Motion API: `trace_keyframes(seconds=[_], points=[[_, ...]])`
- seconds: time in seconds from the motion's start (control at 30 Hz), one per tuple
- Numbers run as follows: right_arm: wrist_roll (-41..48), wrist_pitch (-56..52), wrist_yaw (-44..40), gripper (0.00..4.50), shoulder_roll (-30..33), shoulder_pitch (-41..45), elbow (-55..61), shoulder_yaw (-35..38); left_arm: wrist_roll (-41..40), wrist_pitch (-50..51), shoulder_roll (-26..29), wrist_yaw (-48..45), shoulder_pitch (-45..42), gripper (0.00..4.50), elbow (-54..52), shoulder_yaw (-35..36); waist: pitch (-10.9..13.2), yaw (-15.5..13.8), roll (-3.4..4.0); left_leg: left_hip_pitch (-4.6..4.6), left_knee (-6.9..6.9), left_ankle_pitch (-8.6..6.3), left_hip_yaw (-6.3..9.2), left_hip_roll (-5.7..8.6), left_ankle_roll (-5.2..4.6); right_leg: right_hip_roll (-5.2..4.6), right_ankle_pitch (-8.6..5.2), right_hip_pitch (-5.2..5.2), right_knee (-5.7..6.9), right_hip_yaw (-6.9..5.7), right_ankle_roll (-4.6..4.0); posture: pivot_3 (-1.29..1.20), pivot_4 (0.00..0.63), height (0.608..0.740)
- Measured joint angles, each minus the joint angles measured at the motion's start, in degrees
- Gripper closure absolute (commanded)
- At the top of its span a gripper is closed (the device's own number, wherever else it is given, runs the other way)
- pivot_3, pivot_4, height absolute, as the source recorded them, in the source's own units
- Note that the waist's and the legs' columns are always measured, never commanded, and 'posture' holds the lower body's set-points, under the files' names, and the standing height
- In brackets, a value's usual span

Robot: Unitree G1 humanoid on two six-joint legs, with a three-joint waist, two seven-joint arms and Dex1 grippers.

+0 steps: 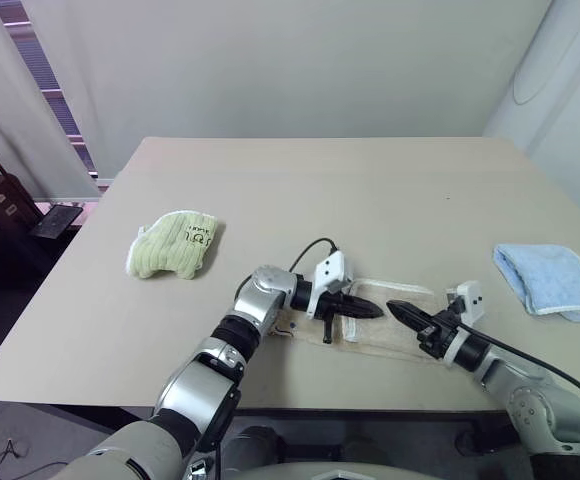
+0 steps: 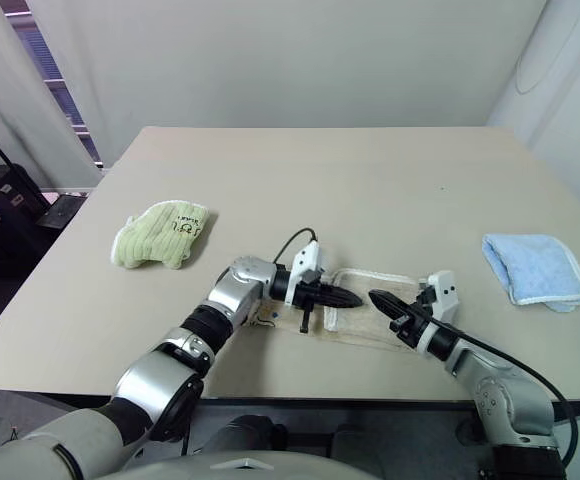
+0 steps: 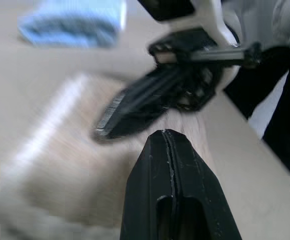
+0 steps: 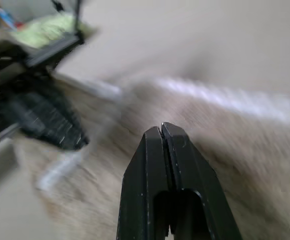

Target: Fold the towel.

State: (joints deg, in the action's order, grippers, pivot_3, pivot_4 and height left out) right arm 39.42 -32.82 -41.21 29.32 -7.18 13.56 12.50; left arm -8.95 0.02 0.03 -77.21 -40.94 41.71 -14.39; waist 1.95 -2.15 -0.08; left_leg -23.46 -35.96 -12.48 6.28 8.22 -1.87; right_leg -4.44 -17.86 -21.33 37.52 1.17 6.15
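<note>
Near table edge, lower centre: towel [image 1: 390,325] — flat on the table [image 1: 370,190].
Left gripper [image 1: 375,310]: over towel, jaws together, empty.
Right gripper [image 1: 394,308]: tip facing left gripper — jaws together, empty.
Right: blue towel [image 1: 550,280].
Left: green towel [image 1: 175,245].
</note>
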Motion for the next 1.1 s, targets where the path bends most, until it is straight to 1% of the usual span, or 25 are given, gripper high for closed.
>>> trace_keyframes(seconds=[0.03, 0.07, 0.17, 0.27, 0.33, 0.37, 0.43, 0.53, 0.63, 0.77, 0.87, 0.97, 1.03, 1.1], points=[[0.95, -0.71, -0.17, 4.50, 0.58, -0.02, 1.44, 0.51, -1.50, 2.27, 1.56, -0.73, 0.22, 4.12, -3.04, 0.72, 0.00, -0.01, 0.00, 0.00, 0.00, 0.00, 0.02, 0.00, 0.00, 0.01, 0.00, 0.00, 0.01, 0.00, 0.00, 0.00, 0.000, 0.740], [1.89, -1.37, -0.11, 4.50, 0.78, 0.07, 2.50, 1.03, -2.71, 4.50, 3.07, -1.32, 0.67, 3.92, -5.85, 1.42, 0.00, -0.01, 0.01, 0.00, 0.01, 0.00, 0.02, 0.00, 0.00, 0.01, 0.00, 0.00, 0.01, 0.00, -0.01, 0.00, 0.000, 0.740], [4.03, -3.28, 0.55, 4.50, 1.27, 0.71, 5.65, 2.02, -6.68, 12.84, 9.57, -3.02, 2.96, 2.89, -15.08, 3.17, -0.01, 0.14, 0.03, 0.01, 0.02, 0.00, 0.02, -0.01, 0.01, 0.02, -0.01, -0.01, 0.03, 0.03, -0.02, 0.00, 0.000, 0.740], [5.66, -5.67, 1.82, 4.50, 1.44, 2.18, 8.16, 1.81, -11.46, 23.15, 18.64, -4.92, 6.23, 1.71, -24.47, 5.51, 0.01, 0.13, 0.06, 0.02, 0.03, 0.00, 0.02, -0.01, 0.01, 0.03, -0.02, -0.02, 0.05, 0.07, -0.06, 0.00, 0.000, 0.740], [6.36, -7.13, 2.68, 4.50, 1.45, 3.43, 8.46, 1.56, -15.35, 30.56, 23.80, -4.80, 8.29, 0.99, -29.10, 8.14, 0.04, 0.01, 0.09, 0.02, 0.02, -0.01, 0.02, 0.00, 0.02, 0.03, -0.11, -0.01, 0.04, 0.10, -0.23, 0.00, 0.000, 0.740], [6.70, -8.11, 3.17, 4.50, 1.40, 4.20, 8.39, 1.30, -17.48, 34.63, 26.00, -4.08, 9.13, 0.55, -30.96, 10.00, 0.06, -0.10, 0.10, 0.02, 0.02, -0.01, 0.01, 0.00, 0.02, 0.02, -0.11, 0.00, 0.04, 0.10, -0.24, 0.00, 0.000, 0.740], [7.56, -10.28, 4.30, 4.50, 0.90, 5.90, 7.95, 0.79, -21.47, 42.38, 29.52, -1.86, 10.20, 0.02, -33.53, 13.84, 0.10, -0.22, 0.13, 0.02, 0.02, -0.01, 0.01, 0.00, 0.02, 0.02, -0.12, 0.00, 0.04, 0.10, -0.26, 0.00, 0.000, 0.740], [8.97, -13.85, 5.71, 4.50, 0.59, 7.45, 6.47, -0.62, -26.94, 52.55, 34.38, 1.63, 13.51, 0.02, -36.76, 18.98, 0.11, -0.06, 0.18, 0.06, 0.08, -0.01, -0.02, 0.01, 0.02, 0.02, -0.12, -0.02, 0.04, 0.16, -0.27, 0.00, 0.000, 0.740], [9.35, -16.06, 6.02, 4.50, 0.42, 8.06, 5.16, -1.77, -29.30, 58.72, 35.82, 5.80, 17.74, 0.02, -38.83, 20.87, 0.14, -0.21, 0.22, 0.06, 0.11, -0.01, -0.02, 0.01, 0.02, 0.01, -0.12, -0.04, 0.04, 0.16, -0.26, 0.00, 0.000, 0.740], [10.11, -18.10, 5.53, 4.50, 0.59, 10.03, 4.75, -2.88, -30.65, 68.34, 35.69, 14.72, 21.99, 0.02, -42.48, 20.82, 0.16, -0.13, 0.21, 0.06, 0.14, -0.01, -0.03, 0.01, 0.03, 0.00, -0.11, -0.04, 0.04, 0.18, -0.28, 0.00, 0.000, 0.740], [10.32, -19.09, 5.06, 4.50, 0.99, 11.55, 3.66, -3.03, -33.16, 77.54, 34.33, 20.74, 22.38, 0.02, -43.15, 22.47, 0.16, -0.19, 0.22, 0.06, 0.14, -0.02, -0.03, 0.01, 0.03, 0.00, -0.10, -0.04, 0.04, 0.18, -0.30, 0.00, 0.000, 0.740], [10.34, -19.55, 4.85, 4.50, 1.13, 11.98, 2.69, -2.99, -34.37, 85.08, 34.15, 24.88, 22.42, 0.02, -43.41, 22.73, 0.16, -0.09, 0.22, 0.06, 0.15, -0.02, -0.03, 0.01, 0.03, 0.00, -0.10, -0.06, 0.04, 0.18, -0.30, 0.00, 0.000, 0.740], [10.59, -20.50, 4.83, 4.50, 1.14, 12.01, 2.38, -2.92, -34.99, 89.75, 34.28, 27.41, 22.32, 0.02, -42.31, 22.72, 0.16, -0.09, 0.23, 0.07, 0.23, -0.01, -0.04, 0.01, 0.04, 0.00, -0.10, -0.09, 0.03, 0.20, -0.29, 0.00, 0.000, 0.740], [10.92, -21.19, 4.89, 4.50, 1.13, 12.01, 2.37, -2.90, -35.76, 91.26, 34.22, 28.97, 22.01, 0.02, -39.76, 23.06, 0.15, -0.12, 0.22, 0.09, 0.29, -0.01, -0.04, 0.01, 0.05, 0.00, -0.09, -0.12, 0.04, 0.20, -0.28, 0.00, 0.000, 0.740]])
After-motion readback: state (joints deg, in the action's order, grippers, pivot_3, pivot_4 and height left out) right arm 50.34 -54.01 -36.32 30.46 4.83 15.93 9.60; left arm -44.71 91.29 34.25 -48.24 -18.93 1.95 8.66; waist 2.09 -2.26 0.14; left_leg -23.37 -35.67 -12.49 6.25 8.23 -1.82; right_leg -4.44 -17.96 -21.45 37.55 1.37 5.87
